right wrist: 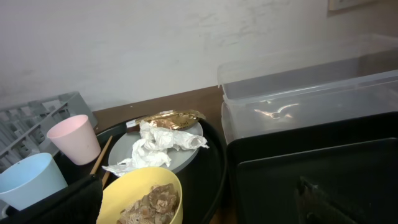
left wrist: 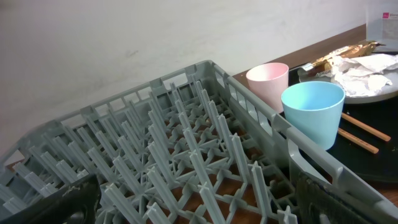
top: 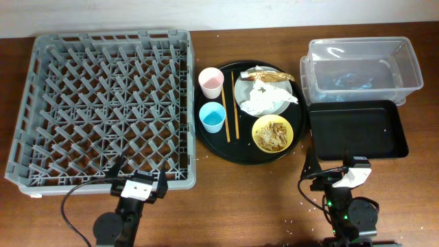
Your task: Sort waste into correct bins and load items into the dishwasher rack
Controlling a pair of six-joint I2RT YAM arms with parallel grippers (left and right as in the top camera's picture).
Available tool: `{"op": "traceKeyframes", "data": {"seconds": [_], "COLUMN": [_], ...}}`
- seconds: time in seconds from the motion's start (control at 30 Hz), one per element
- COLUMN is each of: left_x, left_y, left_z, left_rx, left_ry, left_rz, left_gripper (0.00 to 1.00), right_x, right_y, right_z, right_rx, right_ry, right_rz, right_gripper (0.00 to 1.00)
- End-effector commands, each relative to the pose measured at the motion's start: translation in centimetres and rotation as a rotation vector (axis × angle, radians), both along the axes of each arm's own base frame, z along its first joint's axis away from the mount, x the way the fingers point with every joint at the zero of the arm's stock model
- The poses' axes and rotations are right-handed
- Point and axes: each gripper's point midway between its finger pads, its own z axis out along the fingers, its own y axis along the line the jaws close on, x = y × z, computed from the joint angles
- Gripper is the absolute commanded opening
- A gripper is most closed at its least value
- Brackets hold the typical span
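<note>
The grey dishwasher rack (top: 110,36) fills the left and stands empty. On a round black tray sit a pink cup (top: 211,82), a blue cup (top: 212,117), chopsticks (top: 230,106), and a grey-green plate (top: 241,89) holding a white napkin (top: 263,99) and a gold wrapper (top: 271,75). A yellow bowl (top: 257,134) holds food scraps (top: 274,132). The clear tub (top: 360,44) and black rectangular tray (top: 357,130) are at the right. My left gripper (top: 140,180) is open at the rack's front edge. My right gripper (top: 337,171) is open in front of the black rectangular tray, beside the bowl (right wrist: 134,186).
The round black tray (top: 243,147) lies between the rack and the bins. Rice grains are scattered on the brown table (top: 274,206) near the front. A pale wall stands behind the table.
</note>
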Motion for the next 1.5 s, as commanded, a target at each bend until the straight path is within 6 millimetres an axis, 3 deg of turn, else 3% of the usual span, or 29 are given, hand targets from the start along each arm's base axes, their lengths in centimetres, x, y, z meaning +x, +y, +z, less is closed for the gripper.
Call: {"op": "traceKeyframes", "data": {"seconds": [0.0,0.53,0.67,0.77,1.0,1.27,1.47], "left_x": [0.0,0.0,0.1,0.0,0.0,-0.3,-1.4], "left_y": [0.1,0.1,0.1,-0.2,-0.2,-0.9,-0.8], "left_z": [-0.2,-0.2,0.9,-0.2,0.1,4.6,9.5], "left_rx": [0.009,0.009,0.006,0.007,0.007,-0.005,-0.059], "left_ry": [0.000,0.000,-0.044,0.001,-0.010,-0.194,-0.316], "left_rz": [0.009,0.008,0.007,-0.009,-0.010,-0.050,-0.055], "left_gripper": [0.99,0.99,0.99,0.99,0.99,0.99,0.99], "right_x": [0.0,0.0,0.0,0.0,0.0,-0.2,-1.1], "right_y": [0.2,0.2,0.2,0.2,0.6,1.5,2.1], "right_z": [-0.4,-0.3,-0.3,-0.3,-0.3,0.9,6.2], "right_rx": [0.003,0.003,0.003,0.003,0.005,-0.007,-0.160], "right_ry": [0.005,0.004,0.004,0.004,0.004,-0.028,-0.150], "right_rz": [0.010,0.011,0.011,0.010,0.031,0.084,0.125], "right_gripper": [0.98,0.98,0.98,0.99,0.99,0.98,0.98]}}
